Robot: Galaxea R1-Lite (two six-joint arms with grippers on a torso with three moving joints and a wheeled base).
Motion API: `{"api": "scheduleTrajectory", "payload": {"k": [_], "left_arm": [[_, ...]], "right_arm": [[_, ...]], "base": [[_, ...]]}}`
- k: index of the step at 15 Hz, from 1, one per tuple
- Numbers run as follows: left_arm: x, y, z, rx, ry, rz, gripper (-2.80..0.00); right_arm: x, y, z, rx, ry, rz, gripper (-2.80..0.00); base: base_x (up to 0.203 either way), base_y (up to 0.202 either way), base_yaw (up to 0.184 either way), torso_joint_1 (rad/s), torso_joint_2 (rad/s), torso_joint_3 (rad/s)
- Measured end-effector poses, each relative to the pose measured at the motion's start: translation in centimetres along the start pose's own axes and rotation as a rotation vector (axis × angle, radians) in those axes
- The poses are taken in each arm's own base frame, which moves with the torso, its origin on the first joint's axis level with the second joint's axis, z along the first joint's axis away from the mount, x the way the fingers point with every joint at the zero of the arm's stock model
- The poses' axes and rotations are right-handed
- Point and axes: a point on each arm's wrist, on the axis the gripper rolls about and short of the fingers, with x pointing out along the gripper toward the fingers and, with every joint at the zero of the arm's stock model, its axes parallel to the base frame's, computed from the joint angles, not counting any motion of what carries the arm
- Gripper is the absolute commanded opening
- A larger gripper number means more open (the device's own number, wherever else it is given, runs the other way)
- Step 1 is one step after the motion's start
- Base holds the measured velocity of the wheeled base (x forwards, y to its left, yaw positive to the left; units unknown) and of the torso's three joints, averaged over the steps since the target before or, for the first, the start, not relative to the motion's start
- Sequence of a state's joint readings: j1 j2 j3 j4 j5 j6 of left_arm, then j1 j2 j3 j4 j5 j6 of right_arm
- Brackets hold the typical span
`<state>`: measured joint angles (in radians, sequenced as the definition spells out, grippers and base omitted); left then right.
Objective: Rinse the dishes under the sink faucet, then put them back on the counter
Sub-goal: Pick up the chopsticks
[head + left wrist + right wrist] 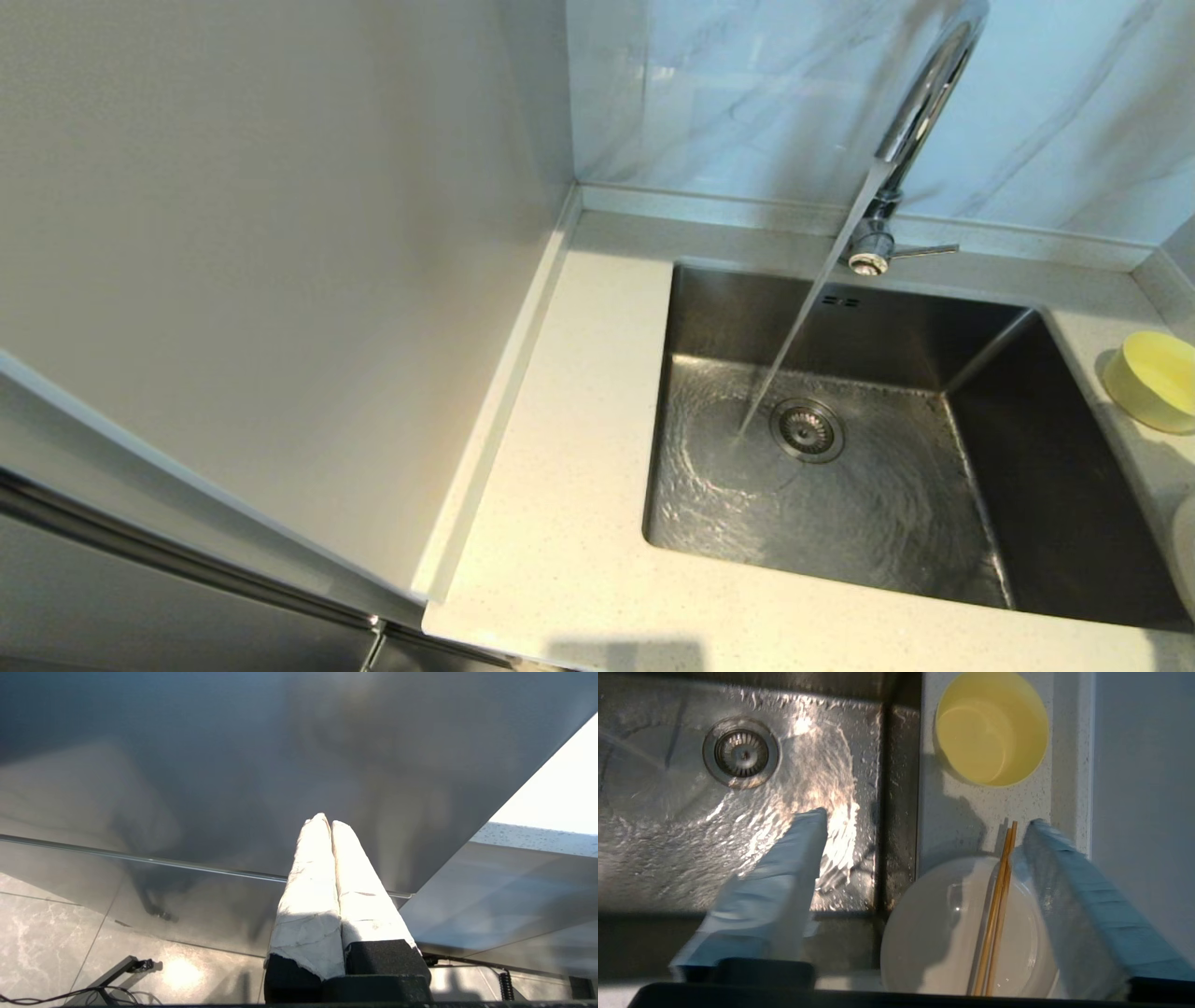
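In the head view neither arm shows; the tap runs, its stream falling slantwise to the floor of the sink just beside the drain strainer, where the water spreads in rippled rings. That view catches the yellow bowl on the tabletop to the right of the sink, and only a pale sliver of the plate at the frame's right edge. The right wrist view fills in that corner: the bowl stands upright on the speckled strip of tabletop alongside the sink, and near it lies the white plate with the pair of chopsticks laid across it, their tips reaching past its rim. The right pincer hangs above this spot with its blue-covered fingers spread wide apart, holding nothing, one over the wet sink floor, the other over the plate's far side. The left wrist view shows the left pincer with its white-wrapped fingers pressed together and empty, higher than the tabletop beside a grey cabinet panel above a tiled floor.
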<state>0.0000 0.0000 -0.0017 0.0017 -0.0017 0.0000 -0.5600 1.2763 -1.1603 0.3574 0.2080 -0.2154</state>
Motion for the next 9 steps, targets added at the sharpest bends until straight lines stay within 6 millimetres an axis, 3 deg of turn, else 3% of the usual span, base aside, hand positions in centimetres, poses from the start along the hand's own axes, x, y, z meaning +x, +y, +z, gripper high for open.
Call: {"api": "scheduleTrajectory", "payload": {"k": [5, 9], "left_arm": [[0.0, 0.0, 0.0, 0.0, 0.0, -0.001, -2.8], [0.0, 0.0, 0.0, 0.0, 0.0, 0.0, -2.8]], "right_arm": [[-2.4, 1.2, -2.7, 0.012, 0.131, 0.024, -2.8], [-2.8, 0.9, -3.2, 0.006, 0.203, -0.162, -2.8]], "base": [[0.0, 0.0, 0.0, 0.0, 0.0, 0.0], [0.0, 0.0, 0.0, 0.0, 0.0, 0.0]]}}
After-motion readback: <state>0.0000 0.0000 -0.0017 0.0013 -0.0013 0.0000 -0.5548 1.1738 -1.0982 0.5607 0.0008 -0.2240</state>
